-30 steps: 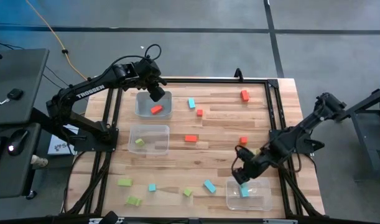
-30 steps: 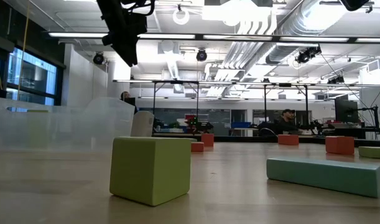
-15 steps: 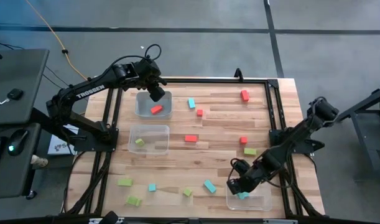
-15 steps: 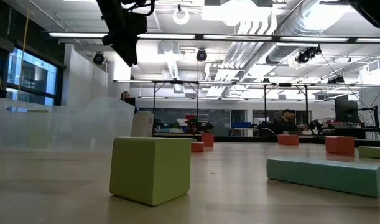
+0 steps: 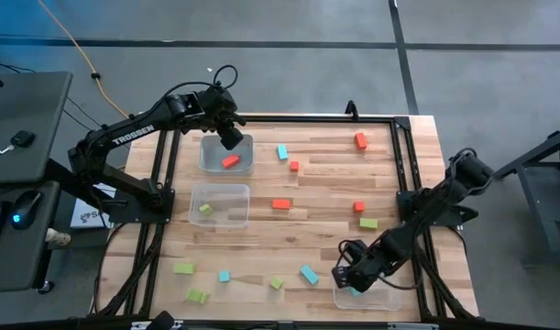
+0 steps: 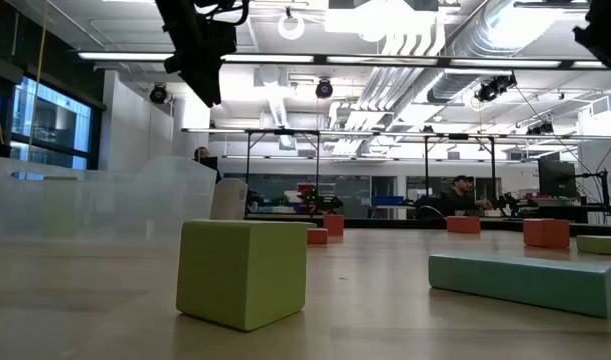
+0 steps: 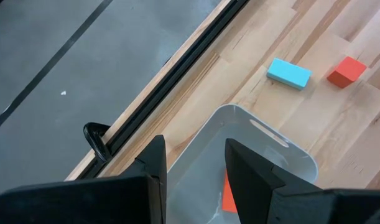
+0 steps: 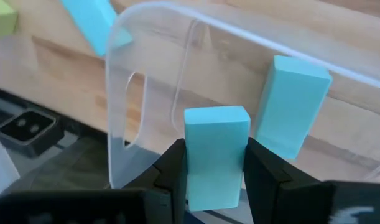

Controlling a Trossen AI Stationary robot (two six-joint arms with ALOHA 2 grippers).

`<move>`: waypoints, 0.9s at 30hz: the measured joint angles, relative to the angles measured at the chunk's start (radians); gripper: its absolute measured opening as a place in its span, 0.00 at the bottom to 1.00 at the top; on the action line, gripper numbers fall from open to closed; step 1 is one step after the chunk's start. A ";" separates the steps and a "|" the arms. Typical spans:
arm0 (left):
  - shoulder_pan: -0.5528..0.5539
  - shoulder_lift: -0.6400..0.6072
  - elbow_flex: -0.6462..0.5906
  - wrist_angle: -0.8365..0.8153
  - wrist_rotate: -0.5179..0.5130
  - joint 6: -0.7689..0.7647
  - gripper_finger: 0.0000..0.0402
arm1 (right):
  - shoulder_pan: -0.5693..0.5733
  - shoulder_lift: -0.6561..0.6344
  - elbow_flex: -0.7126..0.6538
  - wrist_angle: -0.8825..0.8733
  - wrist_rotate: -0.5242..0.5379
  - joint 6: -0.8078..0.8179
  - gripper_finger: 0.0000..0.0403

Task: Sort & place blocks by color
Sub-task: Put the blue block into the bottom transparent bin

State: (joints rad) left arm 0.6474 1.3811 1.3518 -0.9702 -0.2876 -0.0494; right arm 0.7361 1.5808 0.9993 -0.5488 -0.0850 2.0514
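Observation:
My right gripper is shut on a teal block over the clear tub at the table's near right. That tub holds another teal block. My left gripper hangs open above the far-left tub, where a red block lies; nothing is between its fingers. A third tub holds a lime block. Red, teal and lime blocks lie loose on the wood, such as the red bar and the teal bar. My right gripper pinches the teal block by two opposite sides between its two fingers. The fingers slant down from the table's right side. The block sticks out past the fingertips and hangs clear above the tub's open top.
Loose blocks: lime ones and a teal one near the front edge, red ones and a lime one on the right. A black frame rims the table.
My right gripper has sunk and moved toward the table's near edge, over the near-right tub, rolling about its own axis, with the teal block still held.

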 joint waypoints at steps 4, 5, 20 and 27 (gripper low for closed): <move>0.000 0.000 0.000 0.000 0.000 0.000 0.24 | 0.000 0.023 0.000 0.006 0.002 0.026 0.24; 0.000 0.000 0.000 0.000 0.000 0.000 0.24 | 0.000 0.028 0.000 0.008 0.003 0.037 0.24; 0.000 0.000 0.000 0.000 0.001 0.000 0.24 | -0.003 0.070 0.000 -0.003 0.005 0.061 0.24; 0.000 0.000 0.000 0.000 0.001 0.000 0.24 | -0.003 0.070 0.000 -0.009 0.004 0.057 0.37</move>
State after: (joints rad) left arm 0.6473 1.3811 1.3518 -0.9703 -0.2871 -0.0494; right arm 0.7334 1.6512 0.9993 -0.5575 -0.0807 2.1083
